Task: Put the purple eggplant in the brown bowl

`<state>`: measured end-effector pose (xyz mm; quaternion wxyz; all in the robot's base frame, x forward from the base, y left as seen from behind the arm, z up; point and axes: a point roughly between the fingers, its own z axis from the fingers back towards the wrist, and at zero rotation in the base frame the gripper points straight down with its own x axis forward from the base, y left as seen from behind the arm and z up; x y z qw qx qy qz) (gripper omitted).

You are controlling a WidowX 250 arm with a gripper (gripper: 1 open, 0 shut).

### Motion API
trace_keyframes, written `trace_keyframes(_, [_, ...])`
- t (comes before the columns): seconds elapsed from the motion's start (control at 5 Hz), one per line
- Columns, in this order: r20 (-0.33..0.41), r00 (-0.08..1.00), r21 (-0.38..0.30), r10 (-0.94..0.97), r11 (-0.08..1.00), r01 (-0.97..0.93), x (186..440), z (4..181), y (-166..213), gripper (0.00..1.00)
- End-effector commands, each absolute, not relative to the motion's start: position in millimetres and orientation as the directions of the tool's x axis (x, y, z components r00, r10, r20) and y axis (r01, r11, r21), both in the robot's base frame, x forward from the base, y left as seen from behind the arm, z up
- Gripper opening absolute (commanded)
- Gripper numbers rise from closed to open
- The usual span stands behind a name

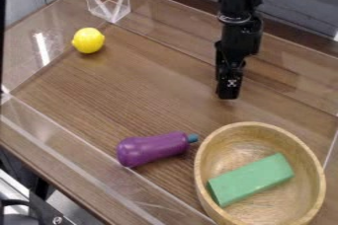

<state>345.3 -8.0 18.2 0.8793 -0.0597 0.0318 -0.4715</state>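
Note:
The purple eggplant lies on its side on the wooden table near the front, its teal stem tip pointing right toward the brown bowl. The bowl's rim sits just right of the stem, and a green rectangular block lies inside it. My gripper hangs on the black arm at the upper right, fingers pointing down, close above or on the table, well behind the eggplant and bowl. Its fingers look close together and hold nothing.
A yellow ball rests at the back left. A clear plastic stand is behind it. Low clear walls edge the table on the left and front.

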Motion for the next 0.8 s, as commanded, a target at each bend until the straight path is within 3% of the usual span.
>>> trace_keyframes(0.0, [0.015,0.576,-0.123,-0.817,0.570,0.812,344.5,30.1,-0.5,1.00])
trace_keyframes(0.6, [-0.002,0.517,-0.144,-0.856,0.512,0.847,321.6,43.8,20.3,1.00])
